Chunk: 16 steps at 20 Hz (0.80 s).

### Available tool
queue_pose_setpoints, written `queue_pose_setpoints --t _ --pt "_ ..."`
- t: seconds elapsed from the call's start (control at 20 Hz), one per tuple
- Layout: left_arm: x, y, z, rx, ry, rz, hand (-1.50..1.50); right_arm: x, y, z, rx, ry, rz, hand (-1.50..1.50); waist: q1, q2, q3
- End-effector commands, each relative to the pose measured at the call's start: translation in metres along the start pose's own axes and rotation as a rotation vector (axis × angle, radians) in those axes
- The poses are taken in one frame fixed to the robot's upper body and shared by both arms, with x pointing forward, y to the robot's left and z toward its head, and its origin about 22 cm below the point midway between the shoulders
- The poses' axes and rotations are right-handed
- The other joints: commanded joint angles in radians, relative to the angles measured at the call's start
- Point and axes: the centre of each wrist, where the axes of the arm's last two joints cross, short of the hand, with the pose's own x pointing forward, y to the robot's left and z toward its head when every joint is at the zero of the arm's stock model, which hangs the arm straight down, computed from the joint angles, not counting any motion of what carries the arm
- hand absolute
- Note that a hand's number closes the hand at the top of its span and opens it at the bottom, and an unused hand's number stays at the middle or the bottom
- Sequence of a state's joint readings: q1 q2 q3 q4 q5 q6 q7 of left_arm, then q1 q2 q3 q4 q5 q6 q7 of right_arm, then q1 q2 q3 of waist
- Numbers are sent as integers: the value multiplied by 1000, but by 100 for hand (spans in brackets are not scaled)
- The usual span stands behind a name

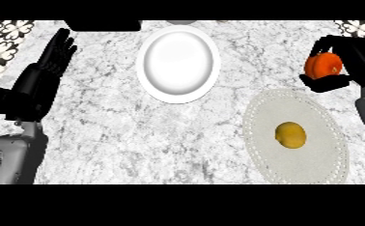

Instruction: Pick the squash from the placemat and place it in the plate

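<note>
- The right hand (329, 75) is curling round an orange squash (323, 65) near the view's right edge — above the counter, beyond the placemat's (324, 164) far end.
- A yellow fruit (290, 134) is lying on the placemat.
- The white plate (151, 82) is sitting well apart to the left, bare marble counter (143, 133) lying between.
- The left hand (50, 61) is resting open — fingers straight, at the left edge.

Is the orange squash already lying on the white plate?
No, the right hand holds the squash beyond the placemat; the plate is bare.
</note>
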State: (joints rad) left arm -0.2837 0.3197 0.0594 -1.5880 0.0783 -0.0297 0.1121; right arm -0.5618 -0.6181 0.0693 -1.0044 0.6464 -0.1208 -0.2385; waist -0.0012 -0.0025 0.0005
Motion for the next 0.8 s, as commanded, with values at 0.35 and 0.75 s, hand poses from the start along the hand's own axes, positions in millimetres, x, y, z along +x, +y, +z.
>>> queue_pose_setpoints --t 0.35,0.75 --pt "1 14 -2 9 -5 7 0 102 -25 -29 -50 -296 -294 150 1 0 -1" --pt "14 -7 -9 -5 -4 10 0 176 -11 -50 17 -328 -348 150 8 3 -1"
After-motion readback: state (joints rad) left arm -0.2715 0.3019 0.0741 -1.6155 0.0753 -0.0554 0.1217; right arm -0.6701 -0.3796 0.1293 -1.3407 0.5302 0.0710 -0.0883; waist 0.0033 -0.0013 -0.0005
